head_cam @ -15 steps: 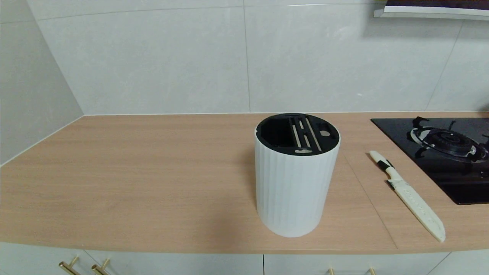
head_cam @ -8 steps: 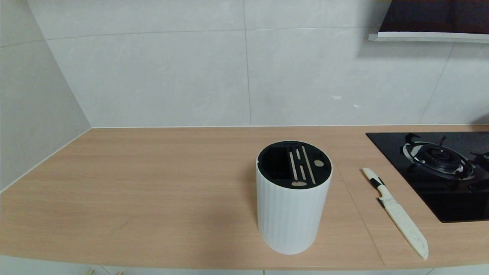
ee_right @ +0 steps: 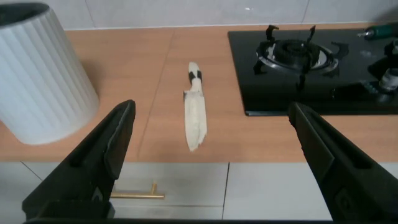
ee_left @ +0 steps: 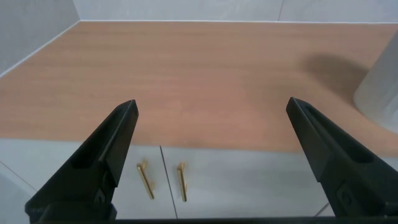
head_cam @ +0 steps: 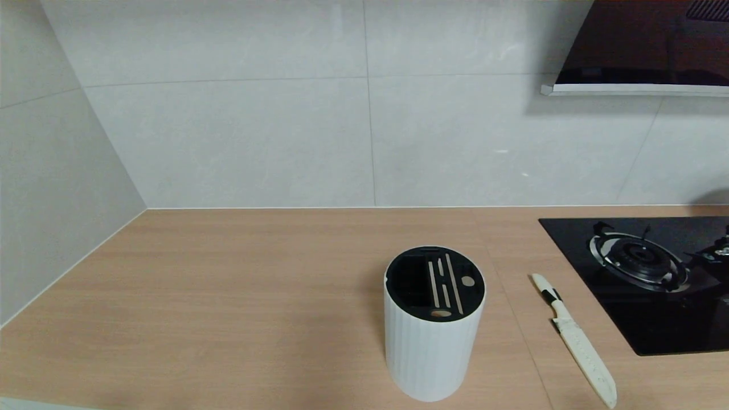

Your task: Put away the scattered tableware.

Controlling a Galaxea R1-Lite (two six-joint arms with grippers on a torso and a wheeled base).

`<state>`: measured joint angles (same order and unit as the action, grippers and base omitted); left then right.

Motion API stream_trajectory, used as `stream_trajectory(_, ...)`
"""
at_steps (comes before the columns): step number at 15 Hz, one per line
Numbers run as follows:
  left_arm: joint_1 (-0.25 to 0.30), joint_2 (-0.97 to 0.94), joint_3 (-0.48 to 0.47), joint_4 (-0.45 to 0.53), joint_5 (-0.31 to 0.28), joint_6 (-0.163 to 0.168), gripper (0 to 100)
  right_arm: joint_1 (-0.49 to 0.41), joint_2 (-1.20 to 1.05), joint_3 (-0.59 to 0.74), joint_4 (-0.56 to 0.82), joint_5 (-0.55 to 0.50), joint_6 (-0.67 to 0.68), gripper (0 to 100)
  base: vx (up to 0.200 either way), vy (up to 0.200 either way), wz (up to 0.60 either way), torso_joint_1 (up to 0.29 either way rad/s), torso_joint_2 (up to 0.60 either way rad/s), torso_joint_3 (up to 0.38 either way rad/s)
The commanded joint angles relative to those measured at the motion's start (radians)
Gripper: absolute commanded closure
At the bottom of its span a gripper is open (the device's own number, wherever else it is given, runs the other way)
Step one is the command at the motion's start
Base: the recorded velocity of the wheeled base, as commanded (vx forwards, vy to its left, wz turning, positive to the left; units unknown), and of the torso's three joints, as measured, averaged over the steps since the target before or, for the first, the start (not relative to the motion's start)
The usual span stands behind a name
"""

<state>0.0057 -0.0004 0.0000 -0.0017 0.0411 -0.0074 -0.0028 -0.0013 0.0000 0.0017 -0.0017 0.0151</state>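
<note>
A cream knife [head_cam: 572, 339] with a black band on its handle lies flat on the wooden counter [head_cam: 245, 285], right of a white ribbed knife holder [head_cam: 433, 327] whose black top has slots. In the right wrist view the knife [ee_right: 195, 111] lies ahead of my right gripper [ee_right: 208, 158], which hangs open off the counter's front edge; the holder [ee_right: 42, 74] stands to one side. My left gripper [ee_left: 211, 158] is open too, in front of the counter edge, with a sliver of the holder [ee_left: 380, 93] at the frame's side.
A black gas hob [head_cam: 643, 273] with a burner sits at the counter's right; a range hood [head_cam: 638, 51] hangs above it. Tiled walls close the back and left. Cabinet doors with brass handles [ee_left: 163, 180] are below the counter. The counter's left half is bare.
The head view has pulled back and tilted upward, so the holder, knife and hob sit lower and smaller and more wall and hood show. The objects themselves have not moved.
</note>
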Motion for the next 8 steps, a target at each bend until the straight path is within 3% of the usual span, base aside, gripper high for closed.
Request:
stream_trajectory(1, 0.0, 0.0, 0.0, -0.001, 0.0, 0.0, 0, 0.0, 0.001, 0.0, 0.0, 0.0, 0.0, 0, 0.0, 0.0, 0.0, 0.178, -0.4, -0.212)
stream_trajectory(8, 0.0, 0.0, 0.0, 0.0, 0.0, 0.0, 0, 0.0, 0.001, 0.0, 0.0, 0.002, -0.006, 0, 0.0, 0.0, 0.0, 0.022, -0.05, -0.024)
